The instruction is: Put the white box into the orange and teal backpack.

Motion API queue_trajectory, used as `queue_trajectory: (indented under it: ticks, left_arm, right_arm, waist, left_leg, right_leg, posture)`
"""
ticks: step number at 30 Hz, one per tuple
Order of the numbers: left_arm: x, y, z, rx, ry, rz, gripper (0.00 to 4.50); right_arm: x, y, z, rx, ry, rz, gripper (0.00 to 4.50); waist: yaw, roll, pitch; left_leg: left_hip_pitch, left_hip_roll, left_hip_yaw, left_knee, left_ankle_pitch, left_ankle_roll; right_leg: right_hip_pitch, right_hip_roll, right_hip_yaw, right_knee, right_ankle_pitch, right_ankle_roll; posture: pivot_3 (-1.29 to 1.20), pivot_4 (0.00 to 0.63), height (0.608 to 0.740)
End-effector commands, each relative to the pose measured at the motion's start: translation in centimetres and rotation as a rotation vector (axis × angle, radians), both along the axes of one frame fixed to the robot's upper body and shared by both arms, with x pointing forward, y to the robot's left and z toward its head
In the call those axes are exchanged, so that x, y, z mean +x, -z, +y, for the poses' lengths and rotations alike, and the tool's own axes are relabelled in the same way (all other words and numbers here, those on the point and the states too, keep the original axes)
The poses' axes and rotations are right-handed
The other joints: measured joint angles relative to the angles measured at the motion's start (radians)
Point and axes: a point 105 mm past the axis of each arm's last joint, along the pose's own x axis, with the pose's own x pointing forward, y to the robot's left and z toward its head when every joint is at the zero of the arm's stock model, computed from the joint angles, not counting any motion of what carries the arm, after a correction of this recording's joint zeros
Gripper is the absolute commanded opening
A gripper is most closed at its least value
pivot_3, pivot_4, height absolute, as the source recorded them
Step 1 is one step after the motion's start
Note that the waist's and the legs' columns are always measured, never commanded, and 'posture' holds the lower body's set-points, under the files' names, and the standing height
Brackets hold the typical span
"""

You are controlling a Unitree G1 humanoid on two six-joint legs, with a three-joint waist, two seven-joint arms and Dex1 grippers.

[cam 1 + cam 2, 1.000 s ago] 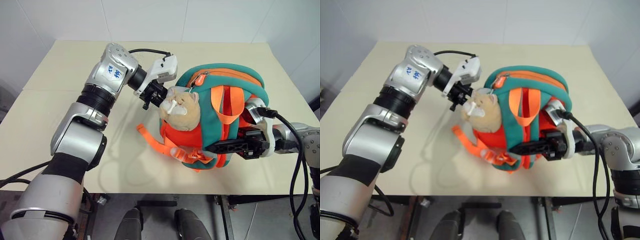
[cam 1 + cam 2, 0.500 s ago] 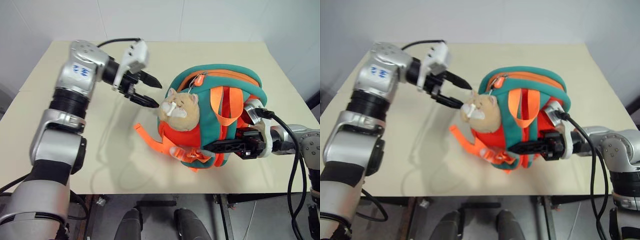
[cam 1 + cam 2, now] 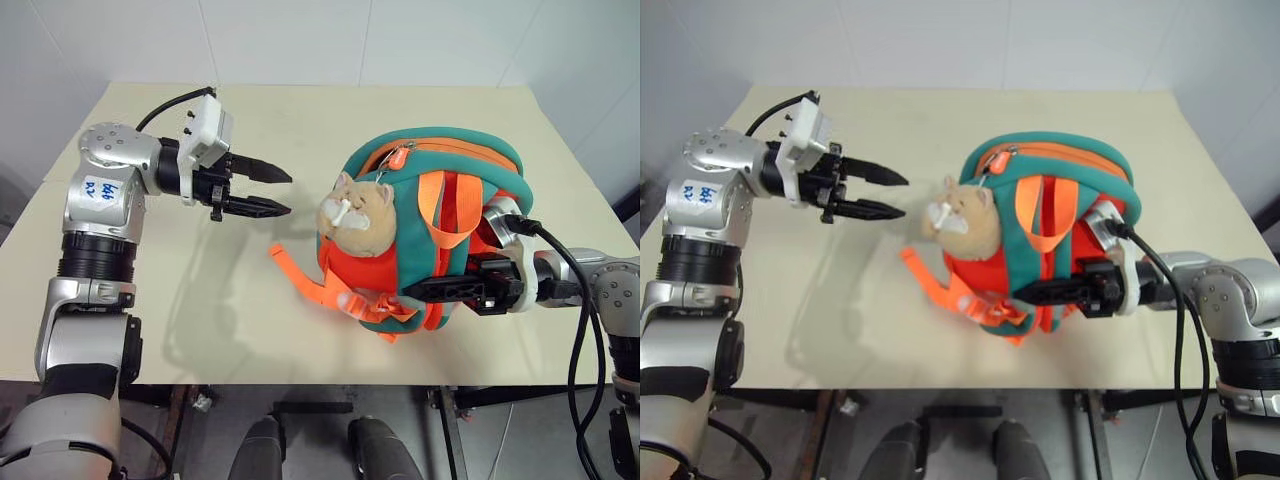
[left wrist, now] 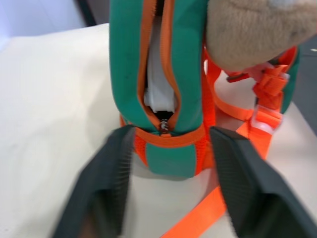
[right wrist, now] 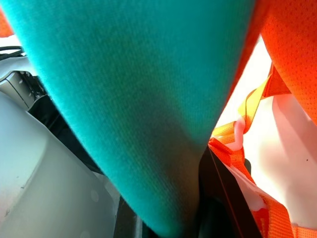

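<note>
Hovering left fingers (spread, level) beside the orange and teal backpack

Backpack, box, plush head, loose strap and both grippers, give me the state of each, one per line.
orange and teal backpack: upright on the table, zipper partly open.
white box: inside the backpack.
plush animal head: attached to the backpack.
loose orange strap: lying on the table.
left gripper: open, empty.
right gripper: shut on the backpack.

A cream-coloured table stands against white walls; beneath its front edge, dark metal framing.
</note>
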Motion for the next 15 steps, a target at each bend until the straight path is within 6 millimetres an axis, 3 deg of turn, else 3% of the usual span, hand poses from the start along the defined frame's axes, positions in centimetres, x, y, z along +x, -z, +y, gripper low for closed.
queue_trajectory:
  ticks: [1, 5, 15]
  left_arm:
    - [-0.1, -0.4, -0.6, -0.009, 0.012, -0.051, 1.27]
    - [0.5, 0.4, -1.8, -0.003, 0.016, -0.030, 0.04]
    - [2.1, 1.2, -4.9, -0.027, 0.002, -0.017, 0.01]
  right_arm:
    - [0.0, -0.8, 0.3, 0.013, -0.020, -0.033, 0.13]
    - [0.0, -0.9, 0.2, 0.010, -0.017, -0.037, 0.13]
    - [-0.3, -0.8, 0.1, 0.012, 0.002, -0.042, 0.13]
  waist:
    - [0.000, 0.000, 0.000]
    - [0.000, 0.000, 0.000]
    - [0.001, 0.000, 0.000]
  left_leg:
    - [0.000, 0.000, 0.000, 0.000, 0.000, 0.000]
    - [0.000, 0.000, 0.000, 0.001, 0.001, 0.001]
    - [0.000, 0.000, 0.000, 0.000, 0.001, 0.001]
  right_leg:
    - [0.000, 0.000, 0.000, 0.000, 0.000, 0.000]
    - [0.001, 0.000, 0.000, 0.000, 0.001, 0.000]
    - [0.000, 0.000, 0.000, 0.000, 0.001, 0.001]
  posture:
    - [0.00, 0.150, 0.740]
    - [0.00, 0.150, 0.740]
    - [0.00, 0.150, 0.740]
